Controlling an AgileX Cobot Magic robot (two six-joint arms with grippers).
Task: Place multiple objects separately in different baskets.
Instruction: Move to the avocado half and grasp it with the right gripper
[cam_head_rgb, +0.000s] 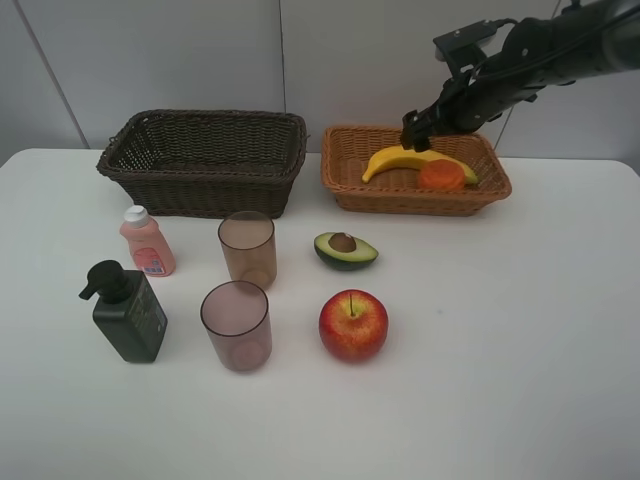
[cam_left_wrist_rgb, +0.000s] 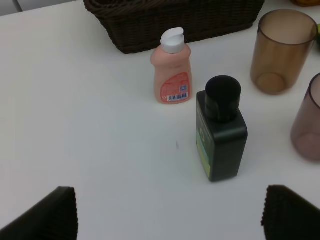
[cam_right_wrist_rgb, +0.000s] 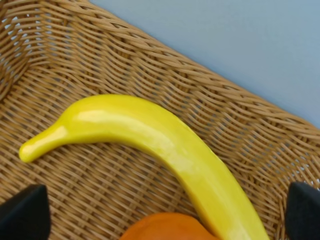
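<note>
A yellow banana (cam_head_rgb: 390, 160) lay in light orange-tan basket (cam_head_rgb: 340, 185), long axis along the basket's length, stem tip pointed toward dark brown basket (cam_head_rgb: 200, 185), orange (cam_head_rgb: 440, 176) touching it, right pincer (cam_head_rgb: 412, 130) spread above, left pincer (cam_left_wrist_rgb: 167, 210) spread over bench (cam_left_wrist_rgb: 75, 125)

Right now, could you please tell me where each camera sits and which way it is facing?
Exterior high: mounted high before the table, looking down; only the right arm shows, right gripper over the light basket.
Left wrist: low over the table, facing the pink bottle and pump bottle; left gripper open.
Right wrist: above the light basket, facing banana and orange; fingertips apart.
Shared: exterior and right wrist both show banana and orange.
</note>
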